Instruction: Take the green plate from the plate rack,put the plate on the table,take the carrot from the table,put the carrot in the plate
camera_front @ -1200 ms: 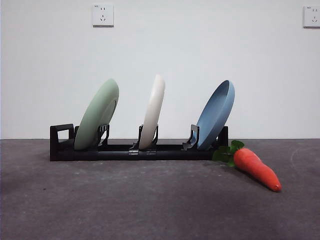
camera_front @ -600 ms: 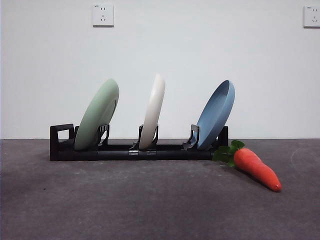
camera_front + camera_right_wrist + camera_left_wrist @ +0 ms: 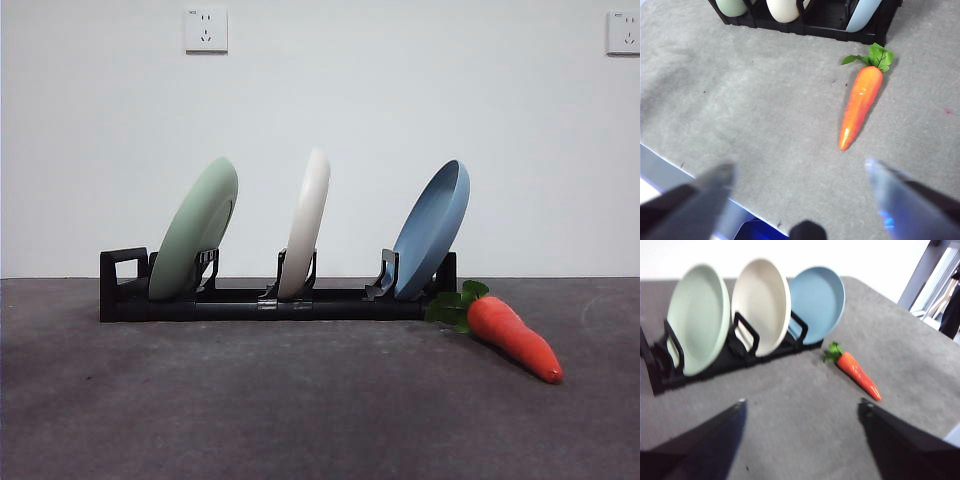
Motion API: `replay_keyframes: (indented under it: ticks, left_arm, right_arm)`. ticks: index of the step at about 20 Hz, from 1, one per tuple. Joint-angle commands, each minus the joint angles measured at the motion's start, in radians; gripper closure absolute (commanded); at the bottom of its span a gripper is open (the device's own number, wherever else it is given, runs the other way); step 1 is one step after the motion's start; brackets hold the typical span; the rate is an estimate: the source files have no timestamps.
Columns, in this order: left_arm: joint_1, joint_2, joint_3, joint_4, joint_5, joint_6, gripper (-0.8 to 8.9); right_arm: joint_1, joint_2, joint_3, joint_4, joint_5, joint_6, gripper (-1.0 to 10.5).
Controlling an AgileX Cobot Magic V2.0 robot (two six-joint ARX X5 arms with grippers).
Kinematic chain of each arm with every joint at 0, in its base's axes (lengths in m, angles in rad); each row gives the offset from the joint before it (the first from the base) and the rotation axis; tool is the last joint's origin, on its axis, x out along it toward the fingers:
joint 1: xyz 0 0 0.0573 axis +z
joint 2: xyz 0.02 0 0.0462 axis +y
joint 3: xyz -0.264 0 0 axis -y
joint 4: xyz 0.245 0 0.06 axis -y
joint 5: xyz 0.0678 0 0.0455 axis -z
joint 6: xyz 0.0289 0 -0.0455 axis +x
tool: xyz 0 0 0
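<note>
The green plate stands in the end slot of the rack, next to the loop handle, leaning toward the white plate in the middle slot; the blue plate leans in the far slot. The carrot lies on the table just beside the rack's blue-plate end, its leaves close to the rack and its tip pointing away. Nothing of the task is done yet. Neither arm shows in the front view. The left gripper hovers above the table in front of the rack with its jaws spread wide and nothing between them, and the right gripper hangs over the bare table short of the carrot, jaws likewise wide apart and empty. The first risk is picking the wrong plate: the green and white ones sit close and both are pale, so a reach aimed slightly off could catch the white rim. A second risk is the lift itself. The plate is wedged at a tilt between upright holders, so a pull that does not follow that lean could drag the light rack along or knock the white plate over. A thin rim held by two jaws may also pivot and slip when lowered flat. Later, the tapered carrot could roll or squirt out of a grip taken too near its tip.
</note>
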Motion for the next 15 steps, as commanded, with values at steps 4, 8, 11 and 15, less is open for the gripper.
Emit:
replay_keyframes:
  ticks: [4, 8, 11, 15]
  left_arm:
    - [-0.01, 0.167, 0.021, 0.177, 0.011, -0.047, 2.79]
    - [-0.058, 0.402, 0.115, 0.309, 0.005, -0.044, 2.79]
    - [-0.094, 0.613, 0.248, 0.347, -0.034, -0.027, 2.79]
    - [-0.129, 0.875, 0.446, 0.346, -0.072, 0.019, 2.79]
  right_arm:
    - [0.002, 0.0, 0.003, 0.016, -0.002, 0.017, 3.2]
    - [0.002, 0.0, 0.003, 0.035, -0.002, 0.024, 3.3]
    - [0.002, 0.006, 0.003, 0.035, -0.002, 0.024, 3.3]
    - [0.002, 0.019, 0.003, 0.034, -0.003, 0.024, 3.3]
